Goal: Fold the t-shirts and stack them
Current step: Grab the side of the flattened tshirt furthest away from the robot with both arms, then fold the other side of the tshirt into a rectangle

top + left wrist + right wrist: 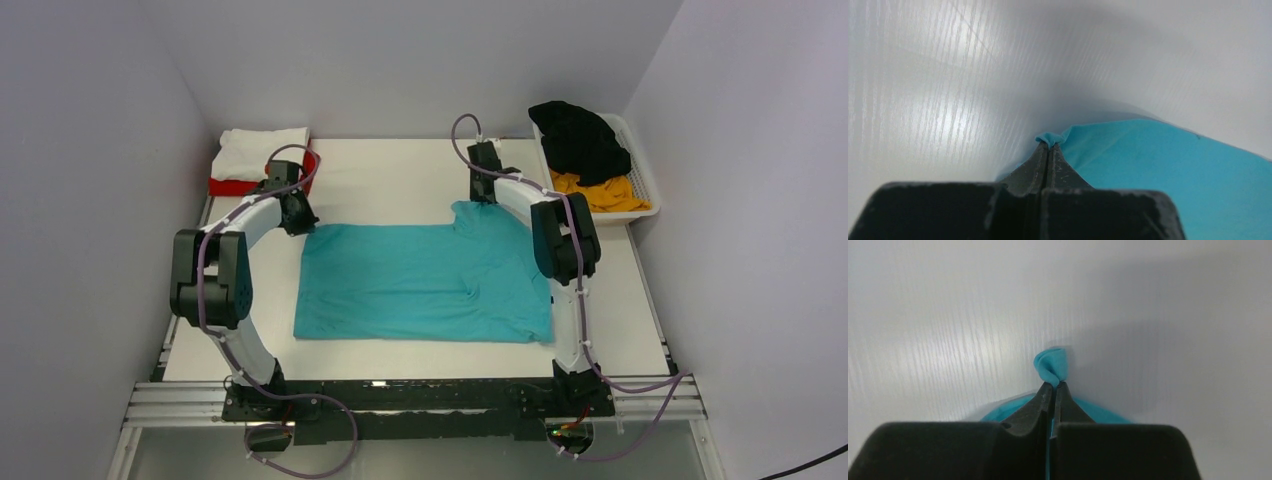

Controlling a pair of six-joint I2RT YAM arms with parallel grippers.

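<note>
We count four t-shirts, one each teal (420, 280), white (262, 150), black (580, 140) and yellow-orange (600, 192), plus one red bin, one basket (650, 195), two arms (215, 270) (565, 240), one table (400, 180).

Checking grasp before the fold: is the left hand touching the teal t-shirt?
Touching. Left wrist view: the left hand is shut on a bunched corner of the teal t-shirt, no gap.

a robotics lab test cell: plain white panel walls (90, 150) box in a white worktop (400, 170) on three sides. a left arm (212, 275) and a right arm (565, 240) are bolted to an aluminium rail (170, 405) at its near edge, with purple cables (353, 430) looping off them. the domestic things are laundry: a teal t-shirt (420, 285), a white one in a red bin, and a white basket (650, 195) with black and yellow-orange ones.
</note>
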